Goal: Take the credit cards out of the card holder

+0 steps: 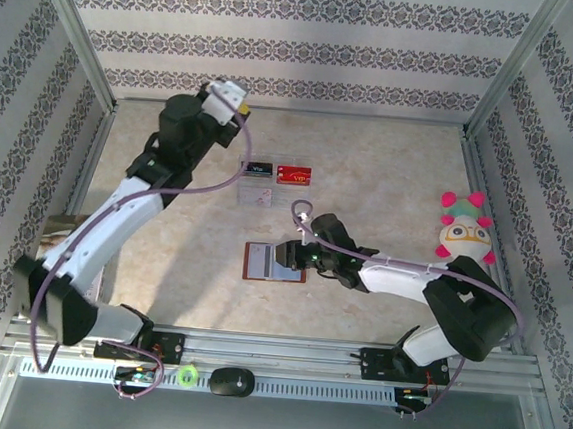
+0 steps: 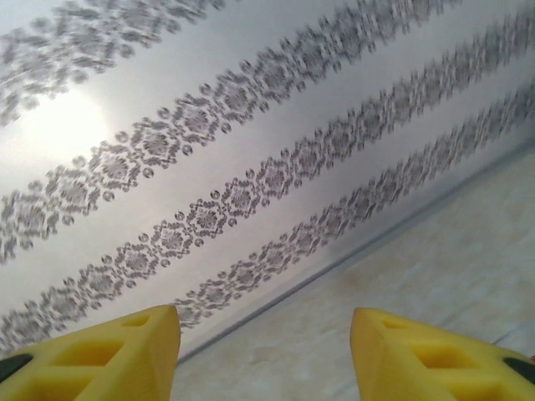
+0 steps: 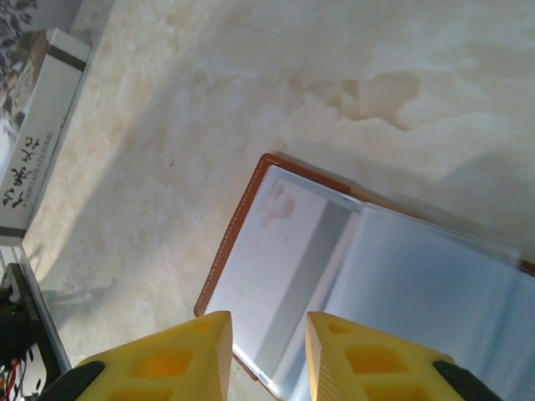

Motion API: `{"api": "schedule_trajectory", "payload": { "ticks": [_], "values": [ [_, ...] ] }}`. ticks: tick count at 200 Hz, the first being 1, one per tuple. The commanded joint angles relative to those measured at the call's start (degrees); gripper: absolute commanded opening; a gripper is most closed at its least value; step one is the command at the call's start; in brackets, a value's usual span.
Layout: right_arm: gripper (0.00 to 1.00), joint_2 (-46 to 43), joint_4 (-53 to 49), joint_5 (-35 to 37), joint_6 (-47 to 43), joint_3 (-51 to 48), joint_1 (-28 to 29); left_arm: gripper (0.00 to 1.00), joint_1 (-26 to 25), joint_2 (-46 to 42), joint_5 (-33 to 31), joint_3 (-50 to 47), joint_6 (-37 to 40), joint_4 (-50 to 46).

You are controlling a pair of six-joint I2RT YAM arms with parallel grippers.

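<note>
The card holder point(image 1: 260, 261) lies open on the table, brown-edged with a grey-blue lining point(image 3: 334, 276). My right gripper point(image 1: 285, 257) hovers over its right half. Its yellow fingers point(image 3: 267, 322) stand a little apart above the holder's near edge, with nothing between them. Two credit cards lie flat farther back, a black one point(image 1: 258, 168) and a red one point(image 1: 293, 175). My left gripper point(image 1: 226, 97) is raised near the back wall, left of the cards. Its fingers point(image 2: 263, 322) are wide apart and empty, facing the patterned wall.
A clear plastic tray point(image 1: 258, 198) sits under the cards. A plush toy point(image 1: 463, 230) leans at the right wall. A white box point(image 3: 38, 125) lies at the table's left edge. Patterned walls enclose three sides.
</note>
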Motion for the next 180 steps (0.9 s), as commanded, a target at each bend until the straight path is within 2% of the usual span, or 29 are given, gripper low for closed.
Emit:
{"api": "schedule_trajectory", "payload": {
  "ticks": [1, 29, 74, 92, 134, 160, 180],
  "values": [
    [0.30, 1.74, -6.89, 3.48, -4.03, 4.52, 1.76, 0.53, 0.50, -6.12, 4.25, -8.23, -21.46, -1.66],
    [0.31, 4.80, -13.60, 5.06, -6.52, 10.10, 3.56, 0.46, 0.40, -15.50, 7.42, -21.28, -34.93, 0.80],
    [0.39, 9.69, -23.66, 8.96, -12.25, 17.41, 9.20, 0.44, 0.42, -28.77, 8.19, -38.45, -50.71, 0.18],
    [0.40, 12.88, -28.37, 13.07, -14.54, 21.15, 11.90, 0.43, 0.47, -32.25, 8.88, -41.81, -53.33, -2.96],
    [0.41, 18.21, -35.36, 23.23, -18.27, 27.86, 16.07, 0.39, 0.41, -36.13, 9.71, -45.08, -54.19, -9.12],
    [0.42, 18.19, -37.11, 28.73, -19.73, 29.22, 17.72, 0.37, 0.41, -36.94, 10.48, -46.43, -54.61, -9.40],
    [0.43, 17.69, -37.81, 29.79, -20.36, 29.58, 17.86, 0.36, 0.48, -36.75, 10.86, -47.22, -55.10, -8.91]
  ]
}}
